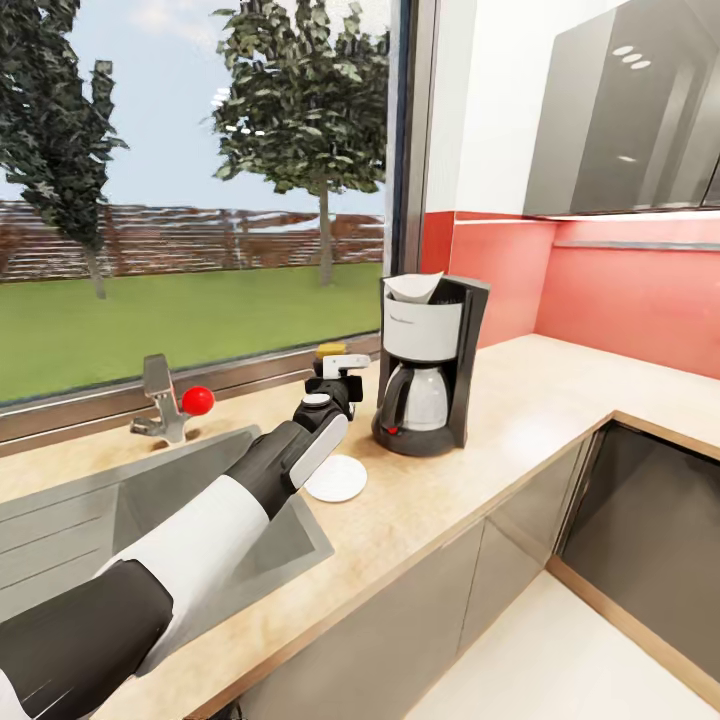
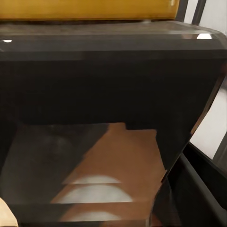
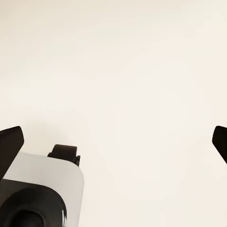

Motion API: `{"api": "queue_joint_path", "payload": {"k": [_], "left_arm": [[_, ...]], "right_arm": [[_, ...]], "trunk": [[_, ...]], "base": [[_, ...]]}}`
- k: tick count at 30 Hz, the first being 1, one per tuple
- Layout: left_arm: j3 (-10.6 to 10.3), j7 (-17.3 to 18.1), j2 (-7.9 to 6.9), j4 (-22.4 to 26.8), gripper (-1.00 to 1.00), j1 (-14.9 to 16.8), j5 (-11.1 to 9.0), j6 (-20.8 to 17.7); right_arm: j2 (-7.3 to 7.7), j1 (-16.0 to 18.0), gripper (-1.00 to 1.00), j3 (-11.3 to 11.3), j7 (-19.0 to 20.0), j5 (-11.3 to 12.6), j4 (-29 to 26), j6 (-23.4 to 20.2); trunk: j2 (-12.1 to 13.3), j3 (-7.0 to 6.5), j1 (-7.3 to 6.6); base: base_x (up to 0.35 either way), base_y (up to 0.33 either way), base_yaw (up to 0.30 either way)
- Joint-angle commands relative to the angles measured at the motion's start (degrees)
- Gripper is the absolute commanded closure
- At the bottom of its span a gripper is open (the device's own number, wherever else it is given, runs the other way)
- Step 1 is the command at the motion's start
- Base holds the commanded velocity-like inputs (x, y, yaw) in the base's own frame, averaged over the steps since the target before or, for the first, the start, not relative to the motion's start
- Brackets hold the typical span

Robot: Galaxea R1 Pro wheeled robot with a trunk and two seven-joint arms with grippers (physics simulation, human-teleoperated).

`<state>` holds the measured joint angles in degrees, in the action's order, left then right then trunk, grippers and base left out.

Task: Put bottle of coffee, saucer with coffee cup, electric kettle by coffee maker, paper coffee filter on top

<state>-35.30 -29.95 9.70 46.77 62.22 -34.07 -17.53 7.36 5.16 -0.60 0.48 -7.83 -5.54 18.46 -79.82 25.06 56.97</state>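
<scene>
The black and white coffee maker (image 1: 425, 375) stands on the light-wood kitchen countertop (image 1: 520, 400), and the white paper coffee filter (image 1: 413, 286) sits in its top. The white saucer (image 1: 337, 478) lies flat on the counter, in front and to the left of the machine. My left gripper (image 1: 335, 378) reaches in just left of the coffee maker, shut on the bottle of coffee (image 1: 330, 352); its yellow lid shows above the fingers. The dark jar (image 2: 109, 104) looms very close in the left wrist view. My right gripper (image 3: 113, 142) hangs open over a pale floor.
A steel sink (image 1: 60, 530) with a tap (image 1: 160, 400) and red knob (image 1: 198, 400) lies under my left arm. A window runs behind the counter. Grey wall cabinets (image 1: 630, 110) hang at the right. The counter turns a corner around a dark recess (image 1: 650, 520).
</scene>
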Motion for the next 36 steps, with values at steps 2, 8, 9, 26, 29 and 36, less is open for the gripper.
{"api": "queue_joint_path", "payload": {"k": [2, 8, 9, 26, 29, 36], "left_arm": [[-0.2, -0.5, -0.03, 0.1, 1.00, 0.1, -0.3, -0.1], [-0.2, -0.5, -0.03, 0.1, 1.00, 0.1, -0.3, -0.1], [-0.2, -0.5, -0.03, 0.2, 1.00, 0.1, -0.3, -0.1], [-0.2, -0.5, -0.03, 0.1, 1.00, 0.1, -0.3, -0.1], [-0.2, -0.5, -0.03, 0.1, 1.00, 0.1, -0.3, -0.1], [-0.1, -0.5, -0.03, 0.1, 1.00, 0.1, -0.3, -0.1]], "right_arm": [[0.02, 0.0, -1.00, 0.0, 0.0, -0.3, 0.0, 0.2], [0.02, 0.1, -1.00, 0.0, 0.0, -0.3, 0.1, 0.2], [0.02, 0.0, -1.00, 0.0, 0.0, -0.3, 0.1, 0.2], [0.02, 0.1, -1.00, 0.0, 0.0, -0.3, 0.0, 0.2], [0.02, 0.1, -1.00, 0.0, 0.0, -0.3, 0.0, 0.2], [0.02, 0.0, -1.00, 0.0, 0.0, -0.3, 0.0, 0.2]], "trunk": [[-0.9, 0.43, 0.44], [-1.3, 0.61, 0.66], [-1.3, 0.61, 0.66], [-1.3, 0.61, 0.66], [-1.3, 0.61, 0.66], [-1.3, 0.61, 0.66]], "base": [[0.000, 0.000, 0.000], [0.000, 0.000, 0.000], [0.000, 0.000, 0.000], [0.073, 0.000, 0.000], [0.046, -0.002, 0.000], [0.048, -0.027, 0.000]]}}
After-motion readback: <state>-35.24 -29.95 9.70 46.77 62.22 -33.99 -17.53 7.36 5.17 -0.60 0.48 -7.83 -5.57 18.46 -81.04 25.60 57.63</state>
